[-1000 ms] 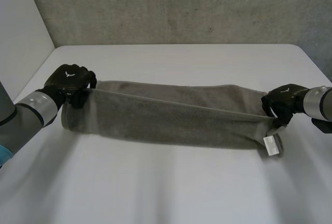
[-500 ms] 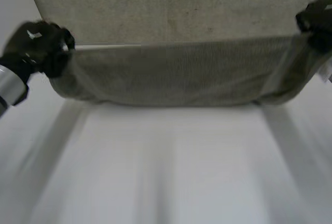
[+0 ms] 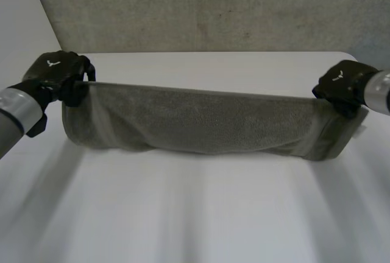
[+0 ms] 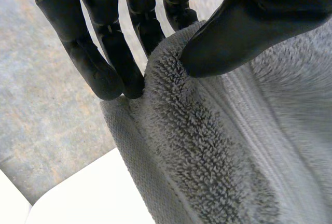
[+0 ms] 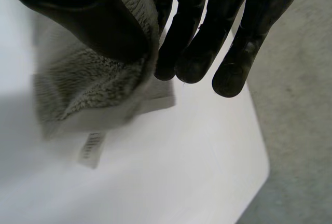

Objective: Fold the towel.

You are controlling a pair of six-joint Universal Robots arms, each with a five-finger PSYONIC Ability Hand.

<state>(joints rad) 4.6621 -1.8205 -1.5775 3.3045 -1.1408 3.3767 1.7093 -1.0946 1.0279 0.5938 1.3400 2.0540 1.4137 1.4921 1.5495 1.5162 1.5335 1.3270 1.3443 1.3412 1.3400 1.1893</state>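
Observation:
A grey towel [image 3: 201, 120] hangs stretched between my two hands above the white table [image 3: 195, 214], its top edge pulled straight with its lower fold near the tabletop. My left hand [image 3: 58, 74] pinches the towel's left upper corner; in the left wrist view the thumb [image 4: 233, 27] presses the towel [image 4: 218, 146] against the fingers [image 4: 104, 53]. My right hand [image 3: 341, 86] holds the right upper corner; in the right wrist view the thumb [image 5: 78, 16] clamps the towel [image 5: 98, 89] against the fingers [image 5: 207, 37], and a white label [image 5: 91, 149] dangles below.
A grey concrete wall [image 3: 207, 7] stands behind the table's far edge. The table's right edge and corner [image 5: 259, 167] lie under my right hand, with grey floor [image 5: 295, 105] beyond.
Both hands lifted the towel off the table, swung it high, and have now come back down somewhat, with the towel still stretched between them.

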